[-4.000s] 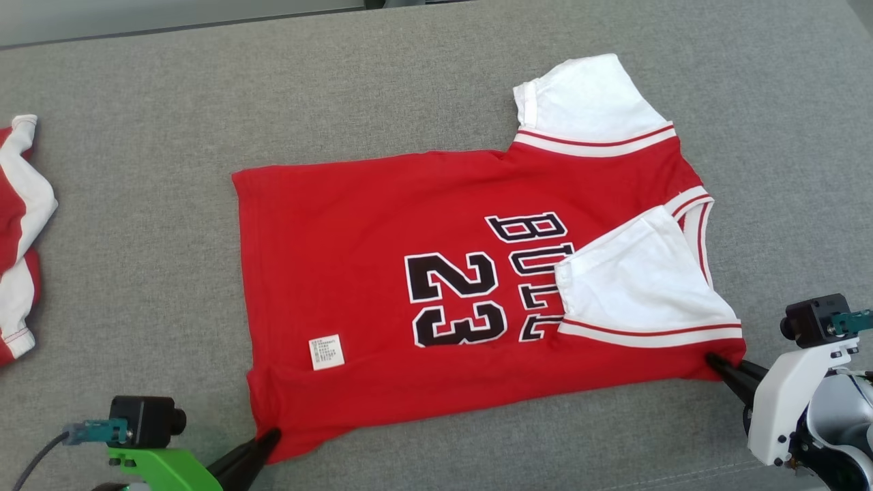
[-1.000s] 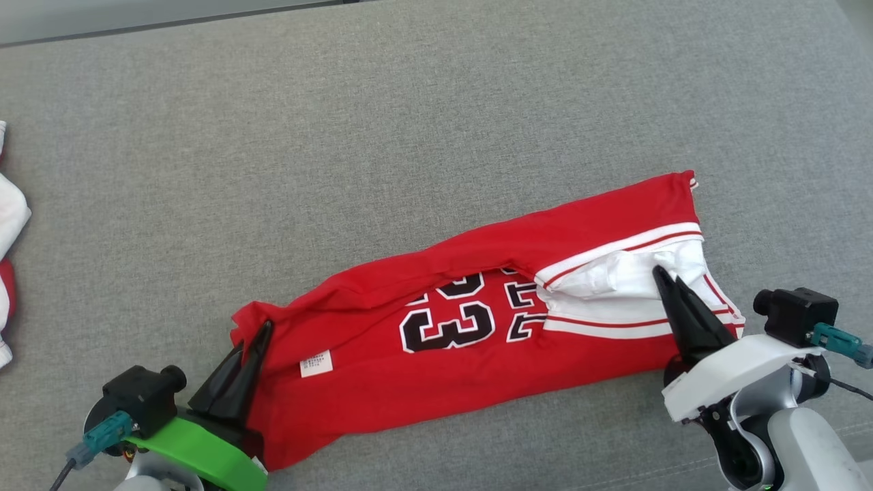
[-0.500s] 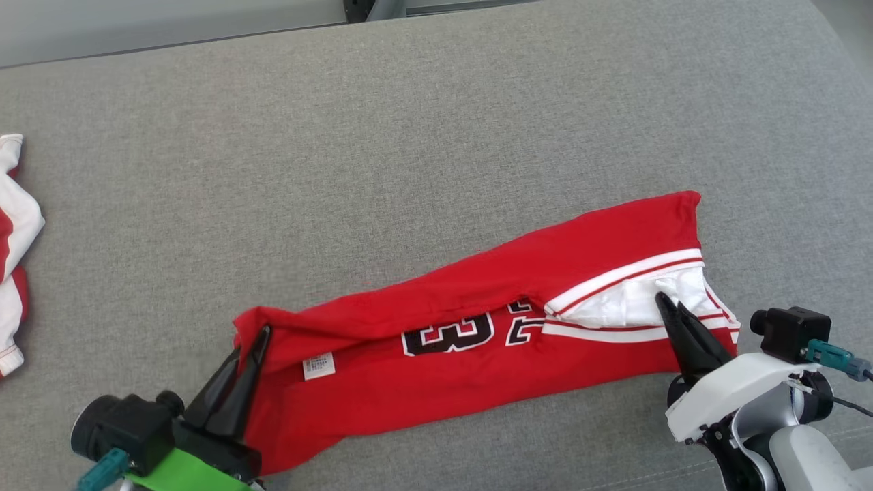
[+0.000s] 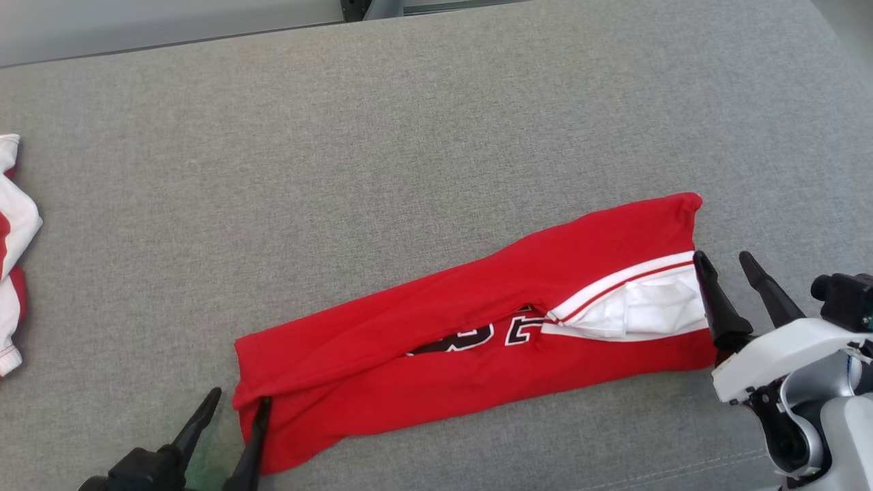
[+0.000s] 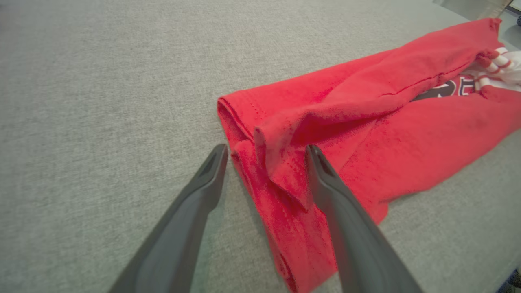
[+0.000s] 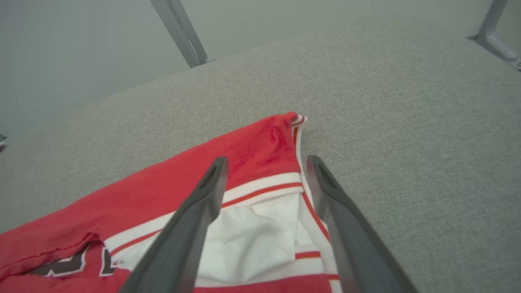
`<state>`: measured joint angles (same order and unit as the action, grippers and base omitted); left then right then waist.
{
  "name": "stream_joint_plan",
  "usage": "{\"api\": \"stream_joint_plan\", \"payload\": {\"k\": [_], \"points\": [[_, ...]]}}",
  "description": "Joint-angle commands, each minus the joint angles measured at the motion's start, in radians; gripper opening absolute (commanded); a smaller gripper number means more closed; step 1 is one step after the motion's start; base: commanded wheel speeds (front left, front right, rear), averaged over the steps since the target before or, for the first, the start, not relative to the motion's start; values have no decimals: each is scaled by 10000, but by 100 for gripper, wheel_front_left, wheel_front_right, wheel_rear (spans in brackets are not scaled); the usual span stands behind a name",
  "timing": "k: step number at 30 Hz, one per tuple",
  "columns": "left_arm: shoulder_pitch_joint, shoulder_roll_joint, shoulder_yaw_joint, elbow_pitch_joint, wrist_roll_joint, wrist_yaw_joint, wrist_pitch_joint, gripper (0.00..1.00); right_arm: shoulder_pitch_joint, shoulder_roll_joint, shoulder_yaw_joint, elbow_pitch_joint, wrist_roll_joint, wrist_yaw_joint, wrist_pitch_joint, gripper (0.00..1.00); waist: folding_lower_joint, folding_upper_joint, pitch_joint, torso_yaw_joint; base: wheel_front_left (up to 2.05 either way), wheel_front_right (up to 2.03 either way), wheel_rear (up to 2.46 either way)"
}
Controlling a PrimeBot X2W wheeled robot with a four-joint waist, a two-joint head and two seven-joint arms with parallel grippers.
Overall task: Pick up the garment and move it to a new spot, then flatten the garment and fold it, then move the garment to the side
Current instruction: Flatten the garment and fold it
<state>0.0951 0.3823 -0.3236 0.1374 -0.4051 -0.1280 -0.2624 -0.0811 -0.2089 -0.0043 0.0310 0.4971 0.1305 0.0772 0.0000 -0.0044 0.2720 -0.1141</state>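
Note:
The garment (image 4: 436, 372) is a red jersey with white sleeves, folded lengthwise into a long strip that runs from lower left up to the right. Its top flap covers most of the black number. A white sleeve (image 4: 648, 303) shows at the right end. My left gripper (image 4: 239, 399) stands open at the strip's left end. In the left wrist view the left gripper (image 5: 266, 148) straddles a loose hem corner of the garment (image 5: 407, 122). My right gripper (image 4: 721, 256) is open just off the right end. In the right wrist view the right gripper (image 6: 267, 159) hangs over the garment's (image 6: 142, 191) collar end.
Everything lies on a grey fabric surface (image 4: 409, 136). Another red and white garment (image 4: 13, 225) lies crumpled at the left edge. Metal frame legs (image 6: 179, 32) rise past the surface's far edge.
Both grippers have opened and let go of the garment. The far flap has dropped over the number, and the right gripper has drawn back off the cloth's right end.

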Motion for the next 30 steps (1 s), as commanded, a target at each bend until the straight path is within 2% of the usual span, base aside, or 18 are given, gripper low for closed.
{"api": "stream_joint_plan", "payload": {"k": [1,9,15,19,24,25,26,30], "points": [[-61,-242,386,265,-187,83,-29,100,-311,63,-82,150,-167,4,182,100,0,44,29,42,0,0,0],[-743,-762,1261,1540,-771,245,-17,100,-1354,-22,-168,2001,-1307,2,814,100,0,44,49,409,0,0,0],[-726,-1053,2092,925,-538,606,-17,100,-1756,-379,54,3426,-1668,2,1125,100,0,44,138,671,0,0,0],[-414,-1422,2637,88,-166,705,-17,100,-1862,-615,676,4111,-1131,2,1451,100,0,44,204,836,0,0,0],[-268,-1852,2958,-353,197,549,-17,100,-1917,-953,1762,4478,-156,44,1982,100,0,44,208,999,0,0,0],[-248,-1965,3033,-441,271,502,-17,100,-1946,-1005,2056,4464,184,56,2068,13,0,44,201,1028,0,0,0],[-243,-2049,3096,-523,349,463,-17,100,-1973,-1055,2344,4410,553,65,2192,0,0,44,193,1053,0,0,0],[-170,-2334,3274,-603,665,269,-17,100,-2025,-1663,3138,4019,1868,58,2299,0,0,44,82,1074,0,0,0]]}}
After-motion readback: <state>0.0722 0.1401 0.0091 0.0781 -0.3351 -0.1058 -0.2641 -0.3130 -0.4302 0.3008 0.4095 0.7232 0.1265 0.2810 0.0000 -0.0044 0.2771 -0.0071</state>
